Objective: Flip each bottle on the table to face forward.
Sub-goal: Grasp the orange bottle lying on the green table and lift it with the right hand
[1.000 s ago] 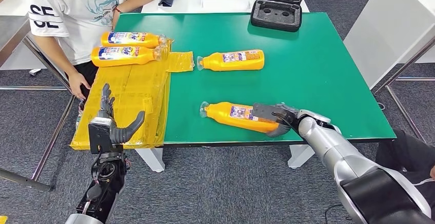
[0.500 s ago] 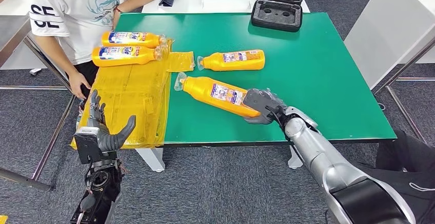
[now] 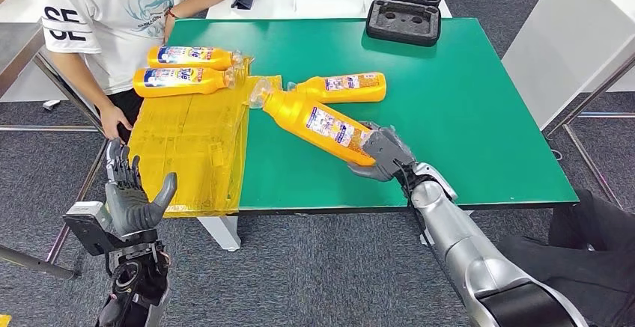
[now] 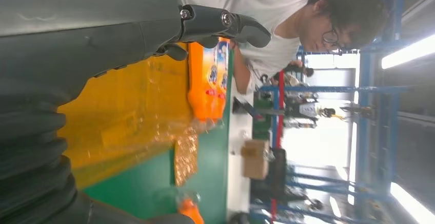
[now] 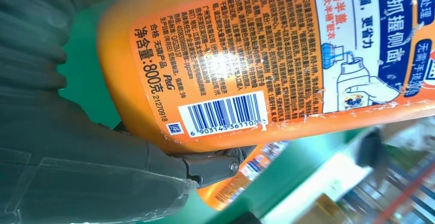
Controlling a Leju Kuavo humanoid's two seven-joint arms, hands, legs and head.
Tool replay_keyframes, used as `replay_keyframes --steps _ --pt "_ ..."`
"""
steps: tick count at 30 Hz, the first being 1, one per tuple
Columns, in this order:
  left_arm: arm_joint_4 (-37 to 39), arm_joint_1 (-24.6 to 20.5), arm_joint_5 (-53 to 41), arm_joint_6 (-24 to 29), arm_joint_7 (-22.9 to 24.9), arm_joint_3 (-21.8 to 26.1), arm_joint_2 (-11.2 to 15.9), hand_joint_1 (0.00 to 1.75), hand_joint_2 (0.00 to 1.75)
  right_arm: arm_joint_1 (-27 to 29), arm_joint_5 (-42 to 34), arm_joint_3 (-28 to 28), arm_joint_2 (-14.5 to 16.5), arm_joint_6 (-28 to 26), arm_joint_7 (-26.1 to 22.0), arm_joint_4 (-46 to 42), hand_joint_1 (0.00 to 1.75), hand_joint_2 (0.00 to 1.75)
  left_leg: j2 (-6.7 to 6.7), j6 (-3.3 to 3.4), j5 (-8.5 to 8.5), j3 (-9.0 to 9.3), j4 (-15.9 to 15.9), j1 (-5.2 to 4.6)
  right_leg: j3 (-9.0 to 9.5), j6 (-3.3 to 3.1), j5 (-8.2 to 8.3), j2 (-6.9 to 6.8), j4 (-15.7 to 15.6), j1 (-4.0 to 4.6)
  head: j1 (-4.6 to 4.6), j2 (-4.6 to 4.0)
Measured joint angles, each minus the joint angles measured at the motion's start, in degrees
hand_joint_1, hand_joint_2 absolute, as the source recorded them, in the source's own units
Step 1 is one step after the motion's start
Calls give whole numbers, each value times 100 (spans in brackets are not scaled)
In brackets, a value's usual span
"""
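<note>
Currently: left robot hand (image 3: 135,200) hovers off the near-left worktop (image 3: 479,102) edge, palm up, fingers spread, holding nothing, likely getting ready to take the bottle. Two finished bottles (image 3: 187,69) lie on the yellow sheet (image 3: 187,147) far left, colourful labels up. Centre: another bottle (image 3: 341,87) lies flat, back label up, not flipped yet. Right robot hand (image 3: 382,155) grips the base of the lifted bottle (image 3: 314,121), cap angled far-left, barcode side showing, presumably being carried toward the left hand. Right arm reaches in from near right, wrist twisted.
</note>
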Motion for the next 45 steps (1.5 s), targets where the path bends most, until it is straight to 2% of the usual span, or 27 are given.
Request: replay_keyframes --steps 7,13,20,27,37,45 --pt "-392 234 558 -1133 283 -58 -2 0 175 200 -55 -292 186 60 -575 -93 175 175 1 0 0 0 0 -1 0 0 0 0 -1 -1 2 0" --pt "-522 285 752 -1728 567 -480 -25 0 175 417 14 -285 533 131 -1108 -108 175 175 4 0 0 0 0 0 -1 0 0 2 -1 -1 1 0" --pt "-429 113 718 -1939 692 -1004 -60 0 175 767 -7 -63 1035 256 -1219 -114 175 175 5 -2 -2 0 -1 3 -6 -2 -2 2 -1 3 1 0" --pt "-148 -204 605 -2108 735 -1435 -86 0 175 1057 -158 231 1360 460 -1224 -150 175 175 5 -2 -1 -1 -1 2 -5 -2 -1 3 -1 1 2 0" --pt "264 -469 325 -2094 706 -1700 -114 0 175 1058 -93 510 1543 620 -1227 -85 175 175 7 -2 -1 -1 -1 2 -5 -2 -1 4 -1 1 2 0" --pt "518 -512 194 -2052 679 -1755 -114 0 175 1049 -161 528 1556 669 -1229 -27 175 175 9 -2 -1 -1 -1 1 -6 -2 -1 5 -1 0 2 0"
